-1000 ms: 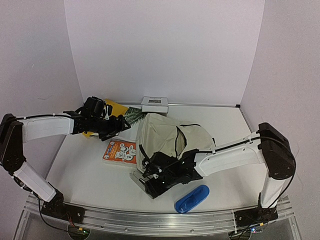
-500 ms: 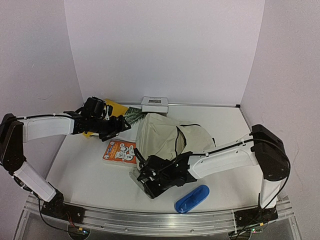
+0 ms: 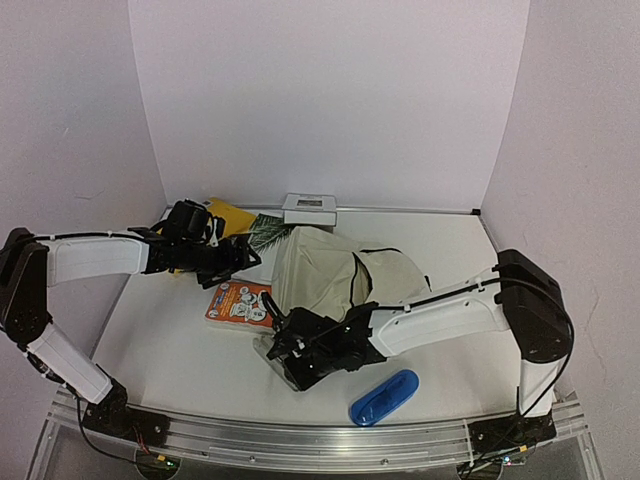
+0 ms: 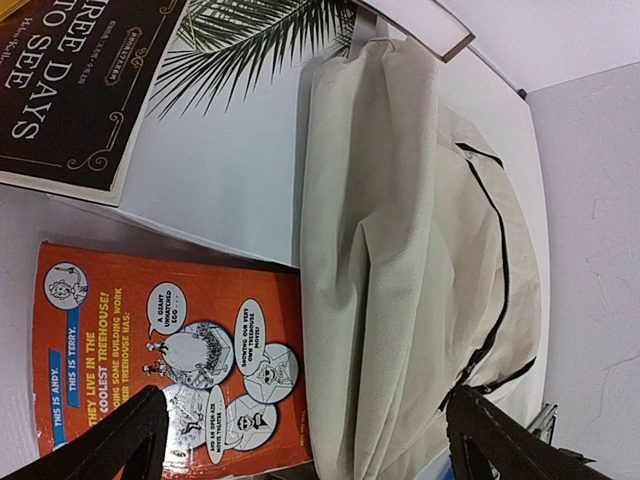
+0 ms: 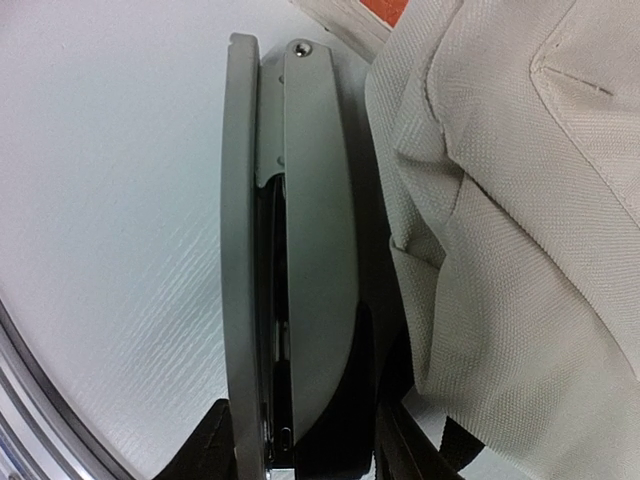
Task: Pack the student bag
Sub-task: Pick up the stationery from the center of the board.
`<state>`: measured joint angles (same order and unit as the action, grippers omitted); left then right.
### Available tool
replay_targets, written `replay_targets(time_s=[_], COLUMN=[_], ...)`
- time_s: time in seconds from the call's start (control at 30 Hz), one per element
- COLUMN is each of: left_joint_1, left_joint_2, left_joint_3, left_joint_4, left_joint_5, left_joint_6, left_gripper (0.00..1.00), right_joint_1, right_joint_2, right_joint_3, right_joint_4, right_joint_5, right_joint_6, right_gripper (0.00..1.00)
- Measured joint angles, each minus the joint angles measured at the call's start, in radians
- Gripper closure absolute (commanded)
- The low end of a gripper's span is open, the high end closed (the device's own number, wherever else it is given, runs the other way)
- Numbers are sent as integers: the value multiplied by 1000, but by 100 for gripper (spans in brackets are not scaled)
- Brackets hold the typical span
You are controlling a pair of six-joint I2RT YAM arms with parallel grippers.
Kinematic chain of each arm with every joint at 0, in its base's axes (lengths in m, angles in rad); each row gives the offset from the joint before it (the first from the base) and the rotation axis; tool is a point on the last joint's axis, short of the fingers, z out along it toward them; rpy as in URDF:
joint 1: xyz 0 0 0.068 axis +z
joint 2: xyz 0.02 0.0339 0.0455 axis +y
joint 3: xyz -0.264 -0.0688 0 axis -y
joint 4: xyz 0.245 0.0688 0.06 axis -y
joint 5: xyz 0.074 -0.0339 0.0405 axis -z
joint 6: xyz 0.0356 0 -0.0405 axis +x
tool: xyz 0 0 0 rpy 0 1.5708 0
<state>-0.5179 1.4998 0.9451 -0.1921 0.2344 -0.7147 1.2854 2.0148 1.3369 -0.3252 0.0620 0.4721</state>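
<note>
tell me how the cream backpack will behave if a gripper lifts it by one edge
Probably floppy: the student bag lies slumped in soft folds, so a lifted edge would likely sag and trail. It looks slack rather than stuffed, so probably light for its size. The coarse woven fabric should grip rather than slip; a push would likely bunch it.

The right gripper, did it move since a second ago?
Yes. The right gripper has slid left, away from the blue case, which stayed put near the front edge, and toward the orange book.
</note>
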Motion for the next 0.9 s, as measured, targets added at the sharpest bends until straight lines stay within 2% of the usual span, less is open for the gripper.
replay_targets(time_s=[0.17, 0.27, 0.3, 0.4, 0.5, 0.6, 0.9], left_joint_1=[0, 0, 0, 0, 0, 0, 0], left_joint_2=[-31, -72, -81, -89, -89, -89, -89], left_joint_3=[-24, -38, -39, -39, -45, -52, -60], left_joint_4=[21, 48, 55, 73, 79, 81, 88], left_joint_5=[25, 53, 61, 84, 94, 103, 103], left_joint_6=[10, 20, 27, 36, 37, 37, 34], left_gripper=[3, 3, 3, 3, 3, 3, 3], right_joint_1=[0, 0, -2, -7, -8, -10, -32], right_joint_2=[-50, -88, -98, -122, -122, -111, 43], right_joint_3=[0, 0, 0, 0, 0, 2, 143], right_joint_4=[19, 22, 23, 29, 33, 32, 10], right_joint_5=[-9, -11, -12, -13, -30, -43, -62], right_joint_6=[-3, 5, 5, -5, -18, -50, -122], right_gripper=[87, 87, 85, 65, 52, 42, 39])
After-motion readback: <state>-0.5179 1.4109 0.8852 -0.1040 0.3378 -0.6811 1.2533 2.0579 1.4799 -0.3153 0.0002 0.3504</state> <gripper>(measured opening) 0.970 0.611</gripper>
